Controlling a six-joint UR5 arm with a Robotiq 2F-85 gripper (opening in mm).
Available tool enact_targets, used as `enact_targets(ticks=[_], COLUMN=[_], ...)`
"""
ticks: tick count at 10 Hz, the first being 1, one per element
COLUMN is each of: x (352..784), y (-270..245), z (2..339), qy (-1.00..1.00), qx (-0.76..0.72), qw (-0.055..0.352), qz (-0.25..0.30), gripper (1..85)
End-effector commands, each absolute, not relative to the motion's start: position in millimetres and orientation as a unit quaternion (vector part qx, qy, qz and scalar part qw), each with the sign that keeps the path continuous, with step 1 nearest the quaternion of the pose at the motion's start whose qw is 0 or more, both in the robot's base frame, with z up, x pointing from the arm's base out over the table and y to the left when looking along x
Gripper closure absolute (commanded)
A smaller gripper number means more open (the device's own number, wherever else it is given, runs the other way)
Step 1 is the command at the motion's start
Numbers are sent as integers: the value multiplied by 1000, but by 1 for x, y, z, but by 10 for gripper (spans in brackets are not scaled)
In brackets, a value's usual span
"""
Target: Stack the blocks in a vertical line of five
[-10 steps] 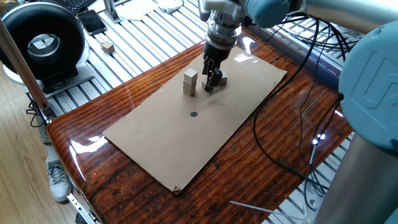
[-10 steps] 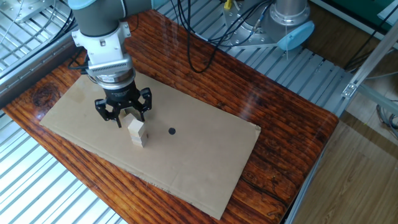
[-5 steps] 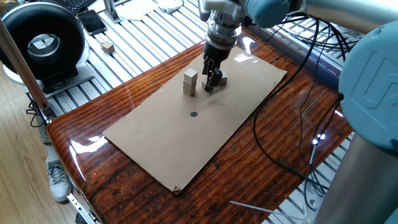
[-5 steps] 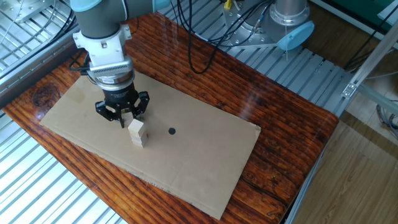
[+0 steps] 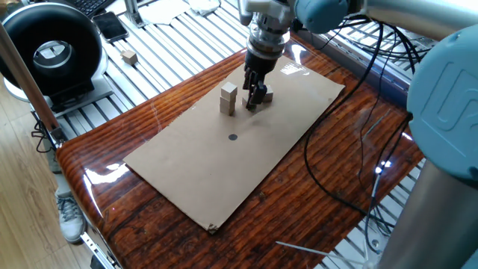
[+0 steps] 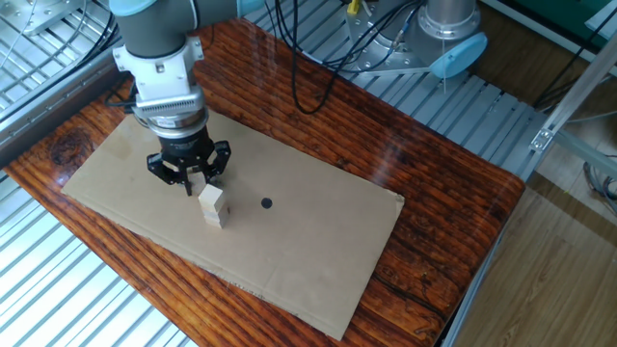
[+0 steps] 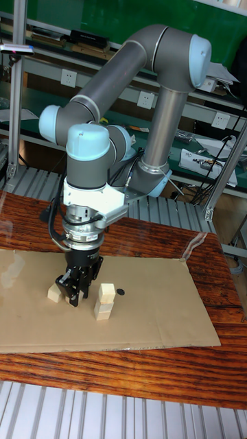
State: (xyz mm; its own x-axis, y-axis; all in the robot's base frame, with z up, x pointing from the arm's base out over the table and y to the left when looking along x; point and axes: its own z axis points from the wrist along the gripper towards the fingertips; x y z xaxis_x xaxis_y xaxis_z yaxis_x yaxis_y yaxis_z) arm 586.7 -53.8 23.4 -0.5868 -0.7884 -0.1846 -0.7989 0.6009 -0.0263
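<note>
A stack of three tan blocks (image 6: pixel 211 205) stands on the cardboard sheet (image 6: pixel 308 241), left of the black dot (image 6: pixel 266 203). My gripper (image 6: pixel 190 179) is down at the sheet just behind that stack, and its fingers are shut on a single block, of which only a tan sliver shows. In the tall fixed view the gripper (image 7: pixel 73 296) sits between the stack (image 7: pixel 104 302) and a loose block (image 7: pixel 53 293). In one fixed view the gripper (image 5: pixel 255 96) has that loose block (image 5: pixel 267 96) touching or nearly touching its right side, with the stack (image 5: pixel 228 99) to its left.
Another small tan cube (image 5: pixel 131 57) lies off the table on the metal rails, near a black round device (image 5: pixel 51 52). Cables (image 5: pixel 351 134) trail over the wooden table's right side. The big robot arm (image 7: pixel 137 75) arches over the back of the table.
The fingers have drawn together around the block since a second ago. The gripper has stayed low at the same spot, and the three-block stack has not moved.
</note>
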Motion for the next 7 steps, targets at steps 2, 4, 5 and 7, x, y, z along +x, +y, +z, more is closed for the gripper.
enact_targets(ticks=[2, 4, 5, 7], x=[579, 566, 563, 561], y=[-59, -61, -59, -58], z=[40, 54, 60, 76], qy=[918, 935, 942, 955], qx=[-387, -347, -327, -285], qw=[81, 64, 62, 56], qz=[38, 43, 50, 52], gripper=[737, 763, 770, 813])
